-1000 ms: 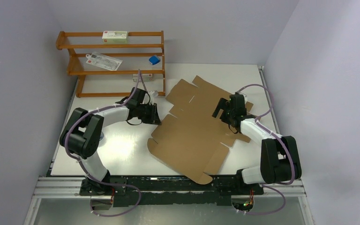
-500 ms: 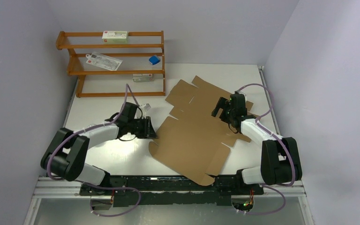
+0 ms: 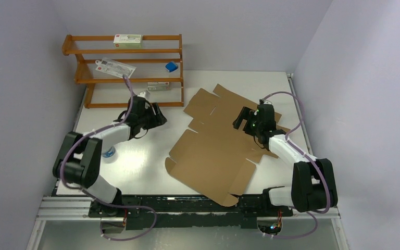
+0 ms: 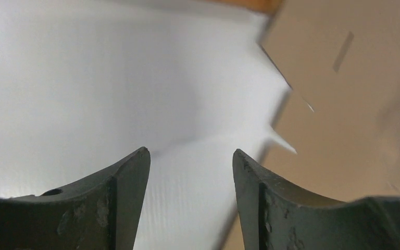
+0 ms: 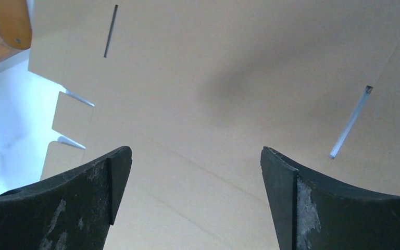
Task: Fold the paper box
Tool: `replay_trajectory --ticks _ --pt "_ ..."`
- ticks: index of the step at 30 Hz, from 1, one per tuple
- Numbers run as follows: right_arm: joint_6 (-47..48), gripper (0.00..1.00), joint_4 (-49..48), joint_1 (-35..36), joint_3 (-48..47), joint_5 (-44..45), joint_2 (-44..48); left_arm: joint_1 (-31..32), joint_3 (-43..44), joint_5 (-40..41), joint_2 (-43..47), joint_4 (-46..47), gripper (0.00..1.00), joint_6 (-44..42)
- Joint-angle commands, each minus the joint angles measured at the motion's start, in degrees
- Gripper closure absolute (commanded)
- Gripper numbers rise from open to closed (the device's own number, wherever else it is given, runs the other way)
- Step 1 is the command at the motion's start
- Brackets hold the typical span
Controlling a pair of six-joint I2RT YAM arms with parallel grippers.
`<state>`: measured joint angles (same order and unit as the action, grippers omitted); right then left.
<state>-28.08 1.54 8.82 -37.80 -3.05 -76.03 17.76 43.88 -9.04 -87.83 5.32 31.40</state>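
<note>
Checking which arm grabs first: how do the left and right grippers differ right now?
The left gripper is over bare table beside the paper box; the right gripper is over the box itself. The right's jaws stand wider than the left's. Both are open and empty.

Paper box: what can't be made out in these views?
- Top external: paper box right side partly hidden under the right gripper and its arm.
- Left wrist: blurred; the box is cut off by the frame's right edge.
- Right wrist: box overruns the frame; most of its outline unseen.
- Top external: print on the white carton on the shelf is too small.
</note>
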Motion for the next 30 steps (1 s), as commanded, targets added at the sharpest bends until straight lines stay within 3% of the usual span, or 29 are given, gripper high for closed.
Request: replay_trajectory --ticks 1,13,30 --pt "1.65 0.01 -1.27 0.38 1.28 -1.82 2.74 -1.64 5.77 11.46 -7.37 6.28 0.34 0.11" --pt "1.55 0.00 -2.93 0.41 0.75 -2.85 2.03 -1.85 12.24 18.82 -18.21 4.80 0.15 -7.31" --pt "2.33 0.00 -5.06 0.40 -2.41 -2.16 -1.53 -5.75 28.27 16.77 -32.20 1.72 0.13 -8.12"
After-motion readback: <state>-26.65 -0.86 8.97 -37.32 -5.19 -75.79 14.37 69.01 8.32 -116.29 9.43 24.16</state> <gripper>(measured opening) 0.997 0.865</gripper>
